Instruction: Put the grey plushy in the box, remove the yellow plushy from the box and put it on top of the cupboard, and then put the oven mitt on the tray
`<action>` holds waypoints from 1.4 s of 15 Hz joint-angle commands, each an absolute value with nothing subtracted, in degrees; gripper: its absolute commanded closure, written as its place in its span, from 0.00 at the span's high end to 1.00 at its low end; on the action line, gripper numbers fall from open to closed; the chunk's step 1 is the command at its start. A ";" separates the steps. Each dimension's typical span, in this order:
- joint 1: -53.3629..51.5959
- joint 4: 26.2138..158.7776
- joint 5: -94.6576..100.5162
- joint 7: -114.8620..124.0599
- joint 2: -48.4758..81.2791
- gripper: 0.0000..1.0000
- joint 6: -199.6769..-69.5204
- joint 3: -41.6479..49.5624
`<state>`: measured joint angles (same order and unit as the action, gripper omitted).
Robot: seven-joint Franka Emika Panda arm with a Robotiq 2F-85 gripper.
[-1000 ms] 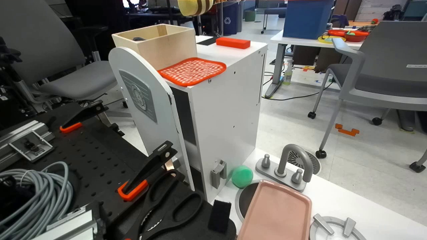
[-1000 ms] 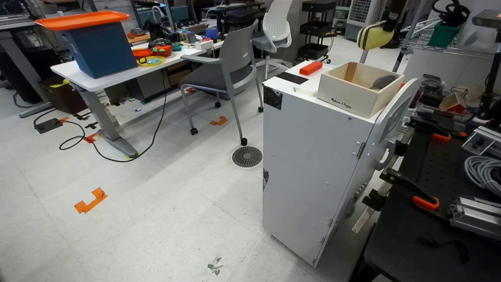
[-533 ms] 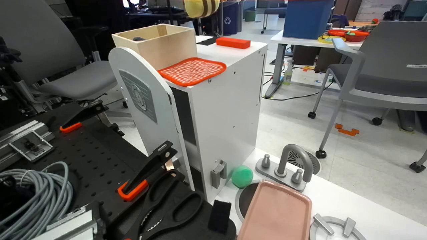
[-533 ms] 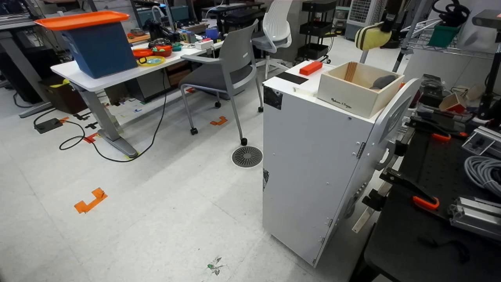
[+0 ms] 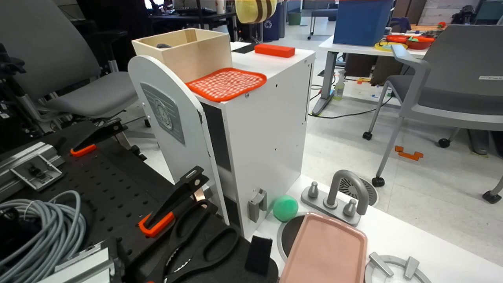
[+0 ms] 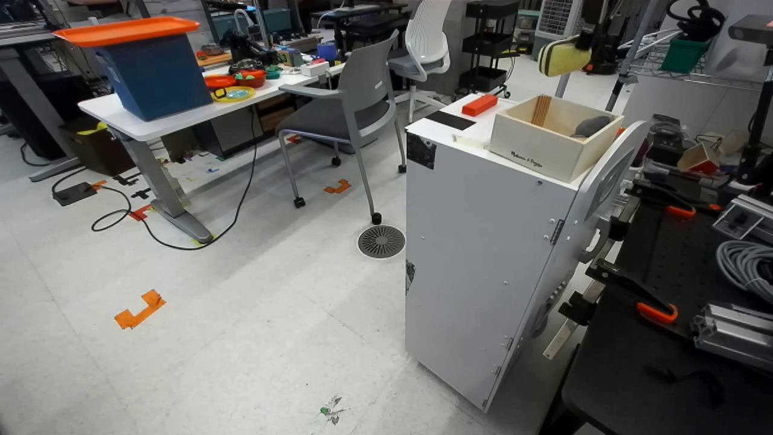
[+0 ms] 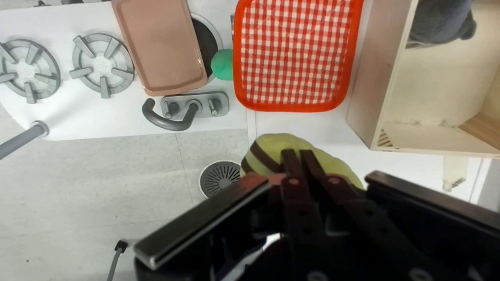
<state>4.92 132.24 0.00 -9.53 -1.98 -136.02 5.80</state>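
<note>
Jaws stand nearly together, the gripper (image 7: 298, 151) pinching the yellow plushy (image 6: 565, 57) in mid-air. From it, in the wrist view, the mitt (image 7: 297, 54) lies at twelve o'clock on the cupboard (image 6: 483, 254), the box (image 7: 373, 78) at two with the grey plushy (image 7: 441, 21) inside, the tray (image 7: 160, 50) at ten. At nine its striped end seems to overhang the cupboard's edge, though depth is hard to judge; releasing too far out could drop it to the floor (image 7: 97, 183), and swinging low towards two could knock the box.

The box (image 5: 196, 57), with a plushy (image 6: 592, 126) inside, stands on the cupboard (image 5: 267, 125) beside the oven mitt (image 5: 227, 83), and the tray (image 5: 326, 251) overlaps the sink (image 5: 290, 232).
</note>
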 commanded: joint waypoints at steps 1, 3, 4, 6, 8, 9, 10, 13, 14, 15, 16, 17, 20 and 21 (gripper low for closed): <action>4.82 129.87 -0.29 -9.01 1.00 0.01 -134.85 5.45; 4.77 129.34 -0.50 -9.01 2.18 0.01 -134.72 5.19; 4.78 129.07 -0.57 -9.04 2.61 0.01 -134.59 5.10; 4.88 128.34 -0.66 -9.03 3.39 0.01 -134.53 5.08; 5.04 127.65 -0.79 -9.01 3.92 0.01 -134.42 5.14; 5.09 127.31 -0.82 -8.95 4.13 0.01 -134.39 5.17; 5.11 127.00 -0.87 -8.90 4.31 0.01 -134.40 5.17; 5.10 126.31 -0.92 -8.67 4.60 0.01 -134.40 5.14; 5.08 126.10 -0.80 -8.47 4.73 0.01 -134.33 5.13; 5.06 125.95 -0.62 -8.31 4.86 0.01 -134.36 5.13; 5.06 125.86 -0.64 -8.20 4.96 0.01 -134.37 5.13; 5.08 125.74 -0.71 -8.14 5.11 0.01 -134.33 5.13; 5.12 125.45 -0.32 -7.77 5.37 0.39 -134.12 5.20; 5.15 125.37 -0.36 -7.81 5.43 0.45 -134.05 5.21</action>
